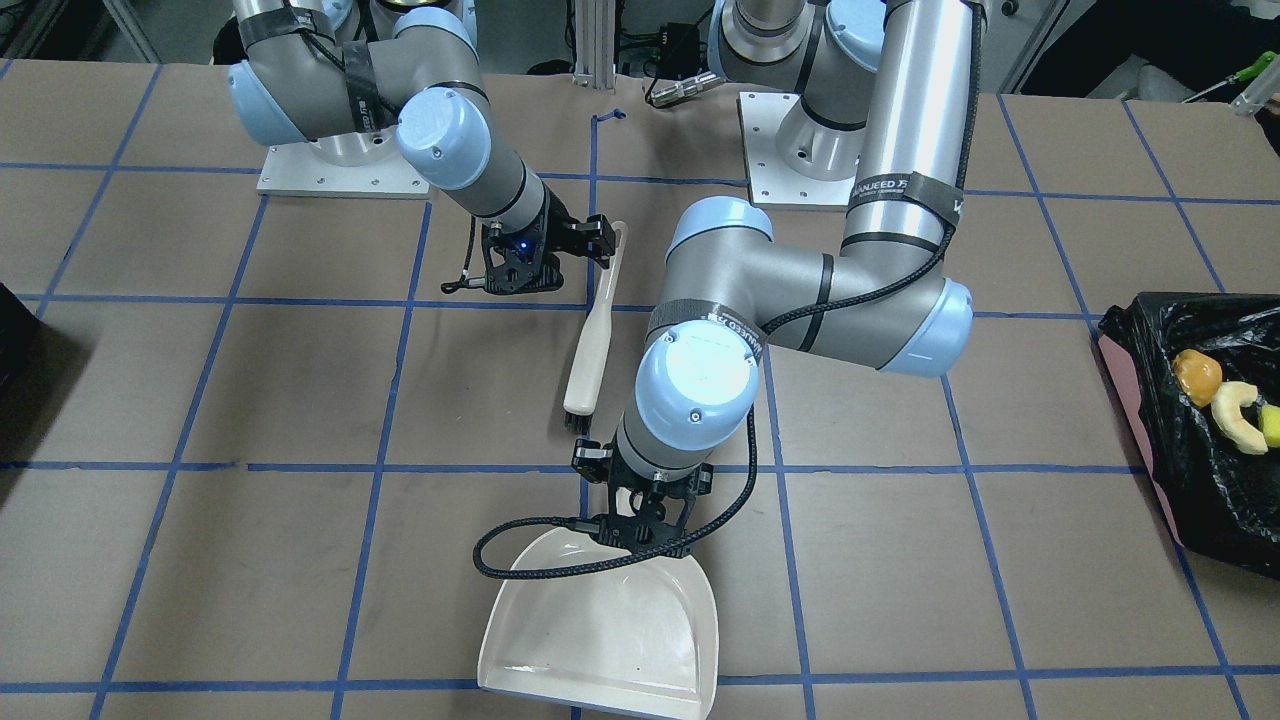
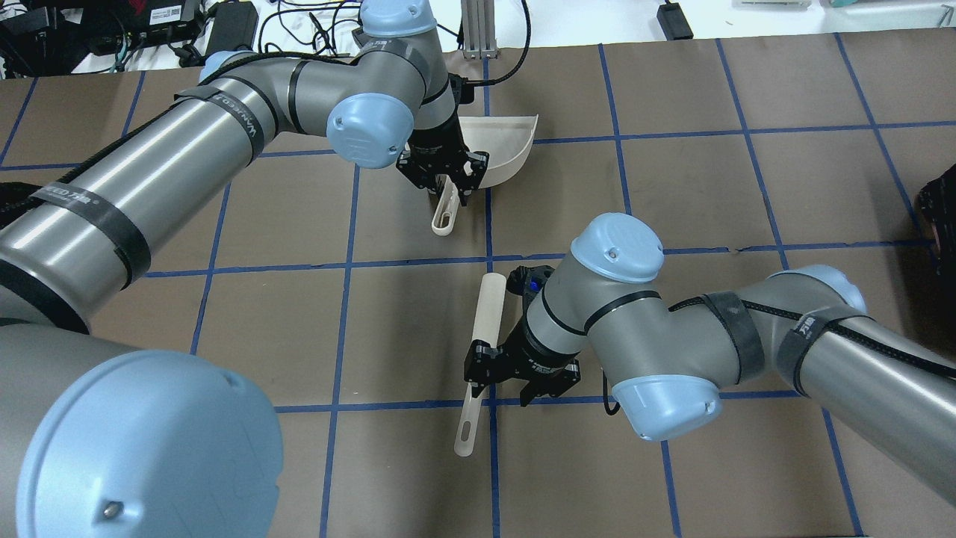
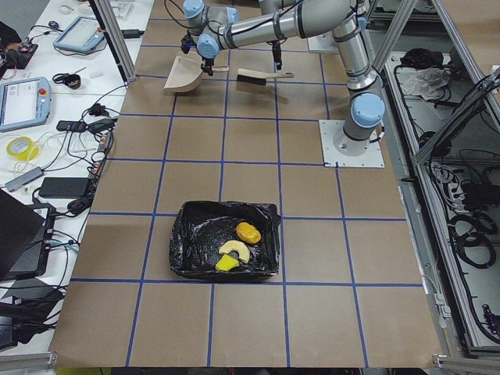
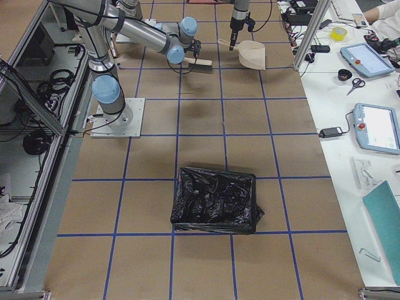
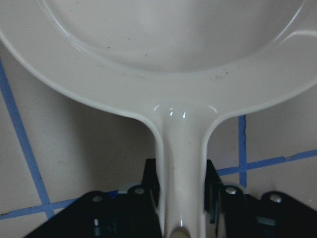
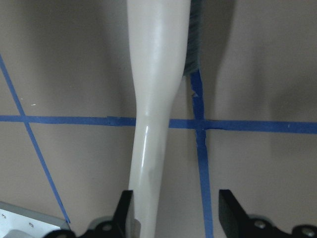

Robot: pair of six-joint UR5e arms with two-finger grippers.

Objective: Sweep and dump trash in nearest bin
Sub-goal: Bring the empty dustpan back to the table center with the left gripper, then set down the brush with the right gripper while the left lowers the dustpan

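Observation:
The trash lies in the bin (image 1: 1130,400), pink-sided with a black bag: an orange oval (image 1: 1197,376), a croissant piece (image 1: 1238,415) and a yellow-green wedge (image 1: 1270,425). The bin also shows in the exterior left view (image 3: 195,258). My left gripper (image 5: 182,198) is shut on the handle of the white dustpan (image 1: 600,630), which is held up empty above the table. My right gripper (image 6: 176,213) is open around the handle of the white brush (image 6: 153,99); the handle lies against one finger. The brush (image 1: 595,320) lies on the table.
A second, empty bin with a black bag sits on the table on my right side. The two arm bases (image 1: 800,150) stand at the back. Brown table squares marked with blue tape lie between the dustpan and the bin.

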